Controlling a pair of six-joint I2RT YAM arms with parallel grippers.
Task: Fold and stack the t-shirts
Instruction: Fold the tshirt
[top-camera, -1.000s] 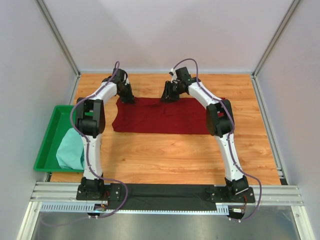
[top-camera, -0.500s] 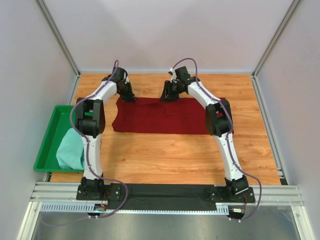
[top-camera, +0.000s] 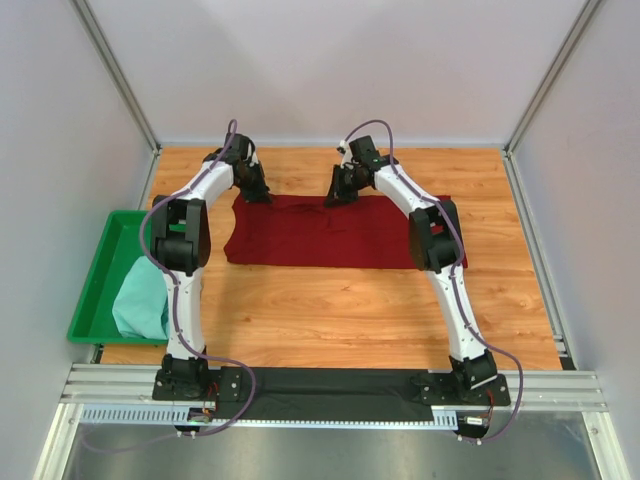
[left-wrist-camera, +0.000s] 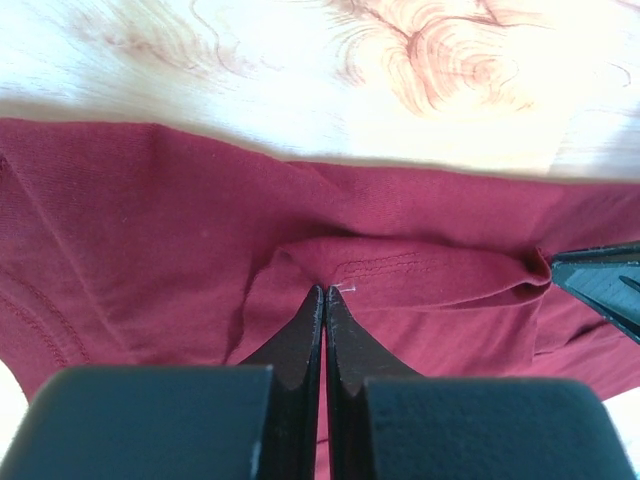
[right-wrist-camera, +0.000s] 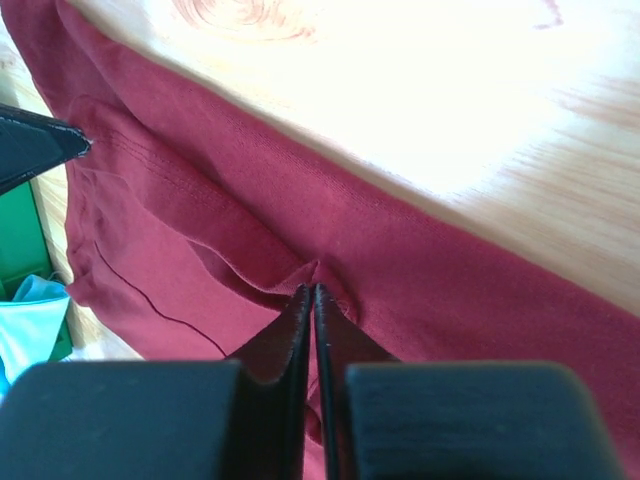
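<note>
Top external view: dark red soft cloth t-shirt (top-camera: 320, 235) spread flat on the far half of the light wooden table (top-camera: 330, 310), with left gripper (top-camera: 257, 194) and right gripper (top-camera: 340, 195) down on its far edge. Wrist views: both closed tight, each pinching a small ridge of maroon cloth. Looks like the start of a fold, grasp made but nothing lifted. Next move probably calls for raising both pinches together and carrying them toward the near edge, with even tension. Pale mint cloth t-shirt (top-camera: 140, 300) heaped in the bright green plastic tray (top-camera: 92, 280), unfolded.
</note>
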